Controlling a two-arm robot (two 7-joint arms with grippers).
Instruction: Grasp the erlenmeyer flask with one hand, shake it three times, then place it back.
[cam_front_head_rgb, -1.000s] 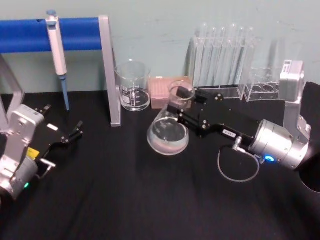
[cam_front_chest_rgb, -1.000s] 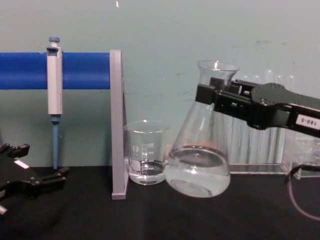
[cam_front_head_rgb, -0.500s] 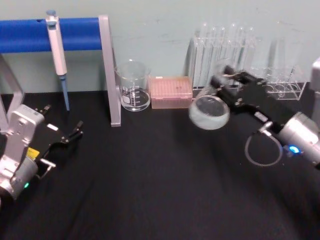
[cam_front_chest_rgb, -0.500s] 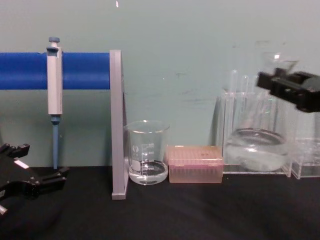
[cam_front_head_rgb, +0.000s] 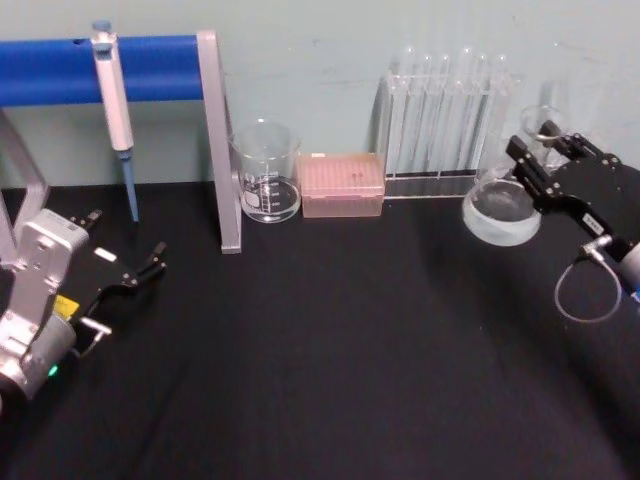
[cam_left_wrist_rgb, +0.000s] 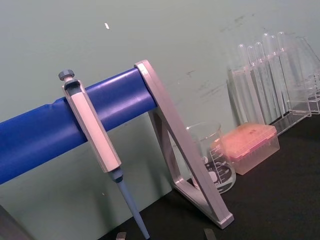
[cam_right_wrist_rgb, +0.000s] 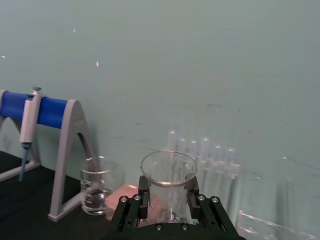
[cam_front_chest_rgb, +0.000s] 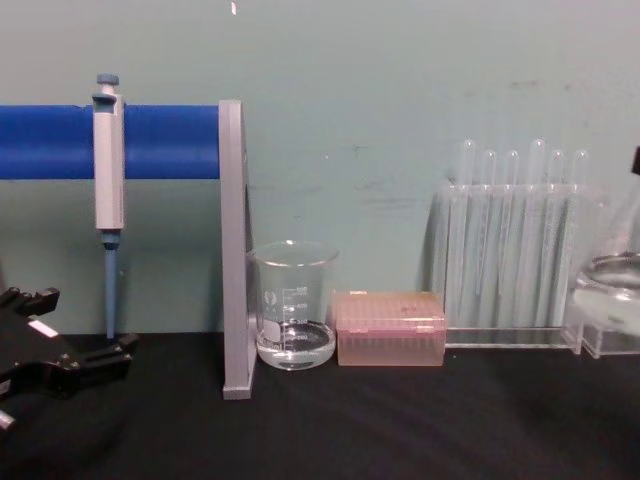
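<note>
The erlenmeyer flask (cam_front_head_rgb: 500, 212) hangs tilted above the black table at the far right, with a little clear liquid in its round base. My right gripper (cam_front_head_rgb: 540, 160) is shut on its neck just below the rim. From the right wrist, the flask's rim (cam_right_wrist_rgb: 168, 172) stands between the black fingers (cam_right_wrist_rgb: 144, 196). In the chest view the flask's base (cam_front_chest_rgb: 612, 295) shows at the right edge, off the table. My left gripper (cam_front_head_rgb: 152, 262) rests open at the left, far from the flask.
A glass beaker (cam_front_head_rgb: 266, 172) and a pink tip box (cam_front_head_rgb: 343, 184) stand at the back middle. A test tube rack (cam_front_head_rgb: 445, 110) is just left of the flask. A pipette (cam_front_head_rgb: 115, 100) hangs on the blue-barred stand (cam_front_head_rgb: 150, 68) at the back left.
My right gripper has carried the flask from the table's middle far to the right, past the test tube rack. The left arm has not moved.
</note>
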